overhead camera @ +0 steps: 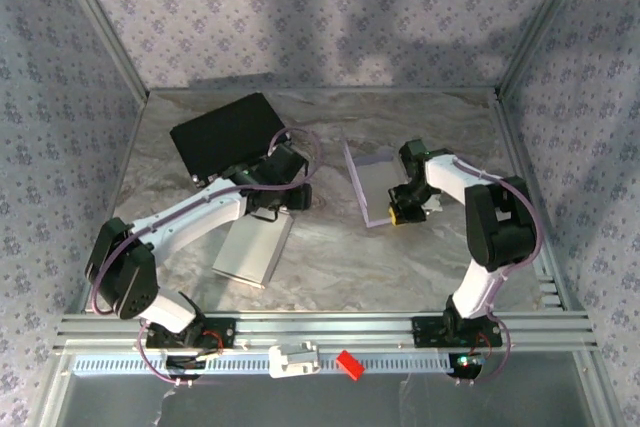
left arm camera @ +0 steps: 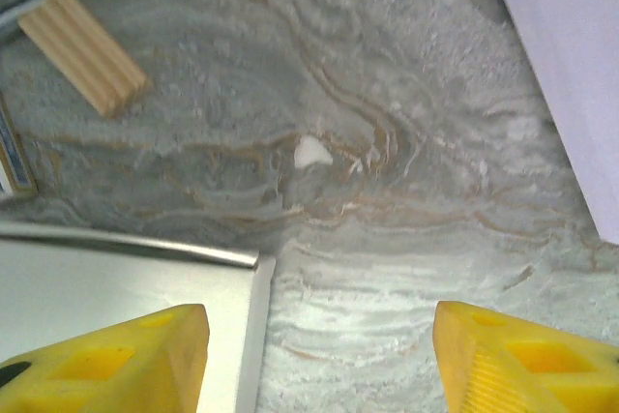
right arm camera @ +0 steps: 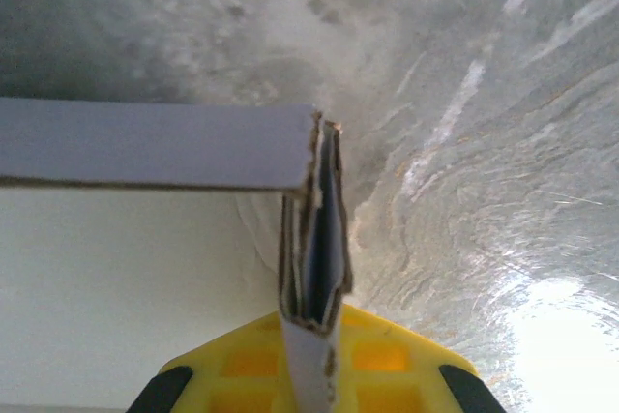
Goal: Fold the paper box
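Partly folded at best, as far as visible: right gripper [right arm camera: 309, 340] clenched on a doubled-over wall of the pale lavender paper box [overhead camera: 375, 187] right of the marble tabletop's [overhead camera: 400, 272] centre, left gripper [left arm camera: 319, 345] spread and holding nothing, beside a flat grey-white panel [overhead camera: 255, 247], some other walls seemingly already raised.

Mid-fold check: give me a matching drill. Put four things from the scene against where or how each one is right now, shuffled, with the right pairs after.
Things:
1. left gripper
2. right gripper
3. black sheet
4. red piece

Place or state:
A. on the rail at the near edge
B. jaws closed on an edge of the paper box
C. flat on the far left part of the table
D. jaws apart, nothing between them

Pairs: 1-D, 2-B, 3-C, 4-A
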{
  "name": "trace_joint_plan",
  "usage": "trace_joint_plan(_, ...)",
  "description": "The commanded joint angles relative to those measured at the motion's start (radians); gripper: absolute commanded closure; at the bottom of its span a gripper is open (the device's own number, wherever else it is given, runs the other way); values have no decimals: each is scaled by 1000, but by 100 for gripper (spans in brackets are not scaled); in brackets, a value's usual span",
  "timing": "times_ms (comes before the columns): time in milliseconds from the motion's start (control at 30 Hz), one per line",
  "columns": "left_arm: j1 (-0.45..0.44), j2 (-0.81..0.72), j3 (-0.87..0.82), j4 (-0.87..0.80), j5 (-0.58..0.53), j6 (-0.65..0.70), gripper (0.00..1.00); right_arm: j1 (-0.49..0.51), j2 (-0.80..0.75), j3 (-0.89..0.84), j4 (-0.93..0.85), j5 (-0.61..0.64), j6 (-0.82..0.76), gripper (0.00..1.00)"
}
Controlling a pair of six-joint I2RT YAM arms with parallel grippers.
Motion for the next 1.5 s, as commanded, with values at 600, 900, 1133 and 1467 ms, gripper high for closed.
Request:
trace_joint_plan(600,24,40,19,159,197,-6,49,-9,-175,53,-75,54,8,46)
trace_joint_plan(900,28,-50,-5,169,120,-21,49,82,-318,377,-79,216,-735,39)
trace_joint_plan(1133,31,-180,-72,140,42,-54,49,305,-149,631,-246,191,-1043,39)
trace_joint_plan(1467,30,-403,-222,85,8,-148,48,338,24,741,-283,189,-1089,44)
